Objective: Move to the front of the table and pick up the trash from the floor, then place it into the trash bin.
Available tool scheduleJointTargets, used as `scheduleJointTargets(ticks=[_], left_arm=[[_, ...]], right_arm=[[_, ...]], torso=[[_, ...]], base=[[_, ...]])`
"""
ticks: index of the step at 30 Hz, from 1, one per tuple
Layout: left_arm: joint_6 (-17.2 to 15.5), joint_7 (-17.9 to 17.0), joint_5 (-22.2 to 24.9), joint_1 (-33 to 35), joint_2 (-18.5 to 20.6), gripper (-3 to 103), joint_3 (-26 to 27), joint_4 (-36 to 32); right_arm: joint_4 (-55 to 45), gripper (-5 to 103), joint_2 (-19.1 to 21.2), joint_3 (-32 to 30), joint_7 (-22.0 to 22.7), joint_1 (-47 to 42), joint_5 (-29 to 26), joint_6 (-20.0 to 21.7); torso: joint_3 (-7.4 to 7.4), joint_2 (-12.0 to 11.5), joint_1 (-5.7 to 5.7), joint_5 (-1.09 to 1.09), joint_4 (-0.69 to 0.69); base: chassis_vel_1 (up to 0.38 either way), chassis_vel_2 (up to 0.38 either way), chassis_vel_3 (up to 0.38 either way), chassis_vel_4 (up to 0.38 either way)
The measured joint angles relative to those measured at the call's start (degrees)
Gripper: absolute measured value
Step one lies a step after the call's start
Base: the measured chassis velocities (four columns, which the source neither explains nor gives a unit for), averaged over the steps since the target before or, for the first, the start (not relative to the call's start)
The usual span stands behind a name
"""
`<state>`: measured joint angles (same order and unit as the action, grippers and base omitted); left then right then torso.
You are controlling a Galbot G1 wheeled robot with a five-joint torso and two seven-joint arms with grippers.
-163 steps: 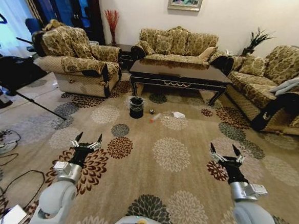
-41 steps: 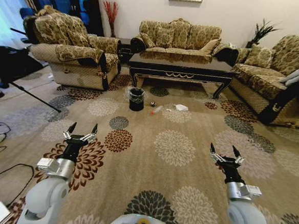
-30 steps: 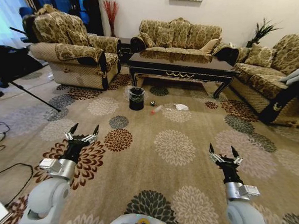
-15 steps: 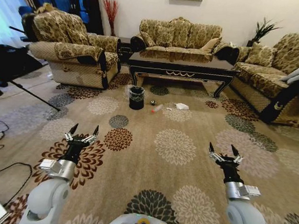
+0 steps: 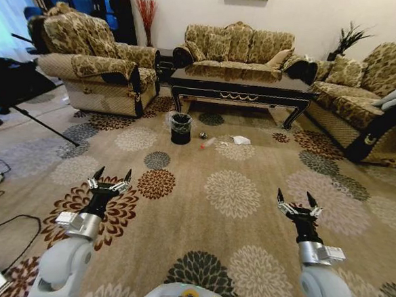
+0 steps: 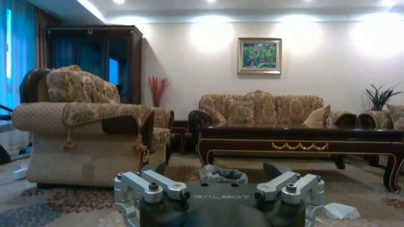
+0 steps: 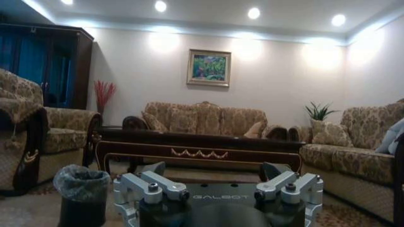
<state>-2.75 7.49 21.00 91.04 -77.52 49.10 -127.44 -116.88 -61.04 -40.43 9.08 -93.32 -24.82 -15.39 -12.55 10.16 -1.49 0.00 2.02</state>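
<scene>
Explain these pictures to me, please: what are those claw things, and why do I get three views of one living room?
The claws are a wheeled robot's two hands: the left gripper and right gripper, both open, held above the carpet, holding nothing. One picture comes from a camera on its head; the other two from cameras on its wrists, looking past the claws. Ahead stands the table. On the floor before it sit the trash bin and the trash: paper, a bottle, a dark ball.

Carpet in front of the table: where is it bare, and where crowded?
Bare: the wide carpet stretch between both open grippers, left and right, and the trash. Crowded: the strip before the table, holding trash bin, dark ball, bottle, white paper.
</scene>
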Motion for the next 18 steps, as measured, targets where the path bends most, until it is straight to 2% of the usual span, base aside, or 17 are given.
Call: scheduleJointTargets(ticks=[13, 18], left_arm=[[0.17, 0.18, -0.27, -0.46, 0.01, 100, -0.21, 0.83], [2.36, 0.25, 0.01, -0.42, -0.06, 100, -0.33, 0.97]], right_arm=[[0.91, 100, 0.15, 0.28, -0.11, 0.72, -0.35, -0.3], [0.98, 100, -0.36, 0.75, -0.93, 0.95, -0.31, -1.2]], torso=[[1.17, -1.52, 0.35, 0.0, 0.0], [1.44, -1.92, 0.49, 0.01, 0.0]], base=[[0.0, 0.0, 0.0, 0.0], [0.0, 0.0, 0.0, 0.0]])
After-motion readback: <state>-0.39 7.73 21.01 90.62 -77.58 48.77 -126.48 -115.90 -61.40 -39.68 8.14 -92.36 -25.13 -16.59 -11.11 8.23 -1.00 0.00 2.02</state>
